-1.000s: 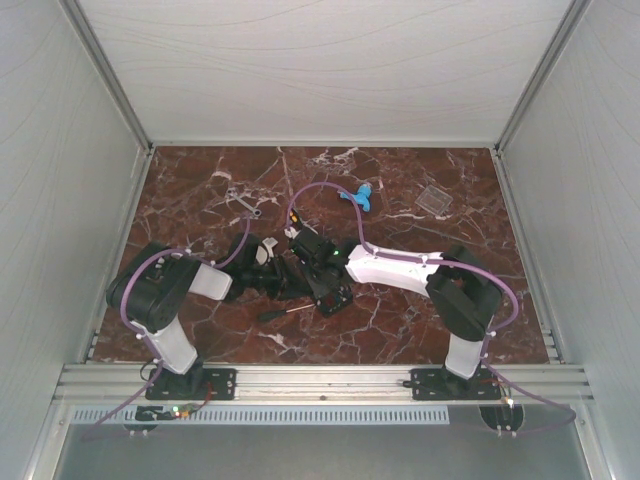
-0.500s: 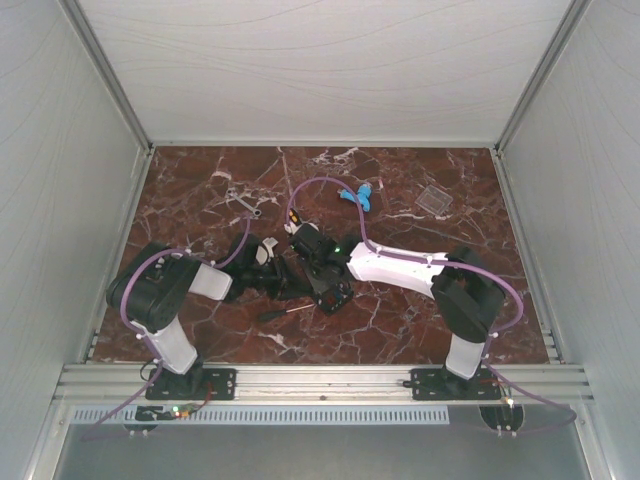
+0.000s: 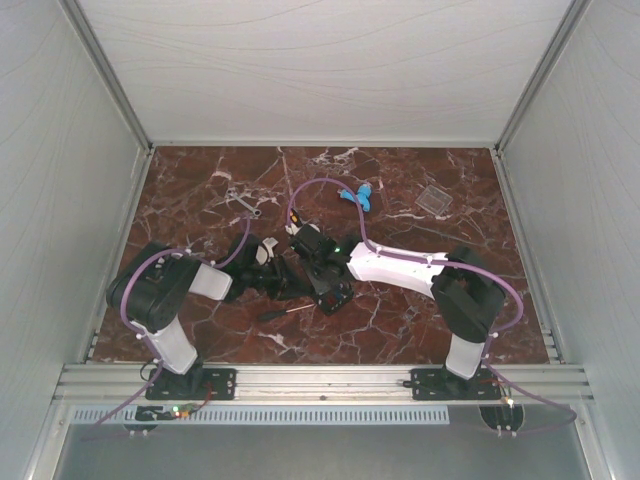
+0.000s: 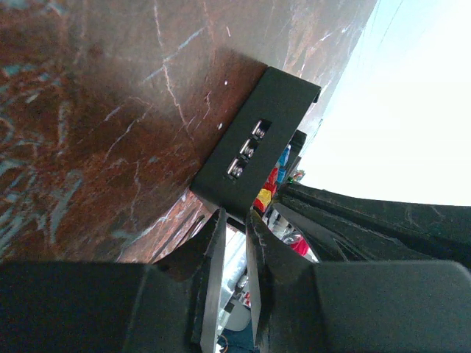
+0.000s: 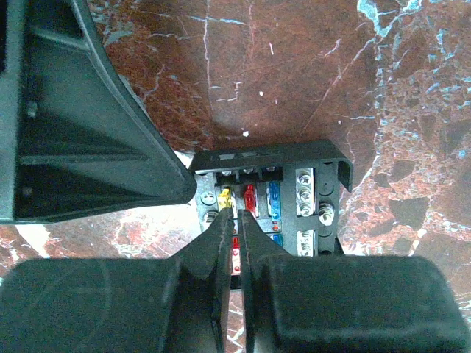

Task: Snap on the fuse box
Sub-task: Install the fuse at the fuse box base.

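The fuse box (image 5: 309,184) is a small black square box, uncovered, with yellow, red and blue fuses (image 5: 249,197) showing inside. It sits at mid-table (image 3: 332,293) between both arms. My left gripper (image 4: 234,219) has its fingers pinched on the box's near wall (image 4: 250,151), holding it from the left. My right gripper (image 5: 237,217) hovers right over the fuse rows with its fingers shut and nothing between them. The clear square cover (image 3: 435,198) lies flat at the back right, far from the box.
A light-blue plastic piece (image 3: 360,195) lies behind the grippers, and a small metal wrench (image 3: 243,200) at the back left. A thin black-handled screwdriver (image 3: 285,312) lies just to the left of the box. White walls enclose the marble table (image 3: 200,180).
The right gripper's fingers have closed together over the fuses. The right arm has shifted slightly. The left gripper keeps the same hold on the box.
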`<state>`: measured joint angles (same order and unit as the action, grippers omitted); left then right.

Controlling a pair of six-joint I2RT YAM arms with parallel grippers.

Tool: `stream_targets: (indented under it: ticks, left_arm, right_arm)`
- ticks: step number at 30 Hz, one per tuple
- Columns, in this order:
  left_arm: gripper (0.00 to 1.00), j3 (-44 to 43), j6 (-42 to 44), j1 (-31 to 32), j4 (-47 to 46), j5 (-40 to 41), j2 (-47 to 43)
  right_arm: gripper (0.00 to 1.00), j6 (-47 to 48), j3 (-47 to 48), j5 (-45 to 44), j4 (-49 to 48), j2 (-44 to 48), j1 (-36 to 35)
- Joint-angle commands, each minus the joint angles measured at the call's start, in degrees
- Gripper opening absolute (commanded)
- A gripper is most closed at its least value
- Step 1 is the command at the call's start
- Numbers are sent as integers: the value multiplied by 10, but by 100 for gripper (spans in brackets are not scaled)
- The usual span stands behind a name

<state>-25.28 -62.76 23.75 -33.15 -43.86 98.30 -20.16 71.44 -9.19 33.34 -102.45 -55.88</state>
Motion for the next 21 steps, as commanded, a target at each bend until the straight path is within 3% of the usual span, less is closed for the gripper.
stream_targets:
  ticks: [1, 7, 21]
  left_arm:
    - [16, -6, 4, 2, -14, -3, -3]
    - [16, -6, 4, 2, -14, -3, -3]
    - [16, -8, 5, 2, -14, -3, -1]
  right_arm:
    - [5, 13, 16, -5, 10, 12, -4]
    - [12, 25, 43, 8, 24, 7, -3]
    - [12, 19, 62, 9, 48, -37, -4]
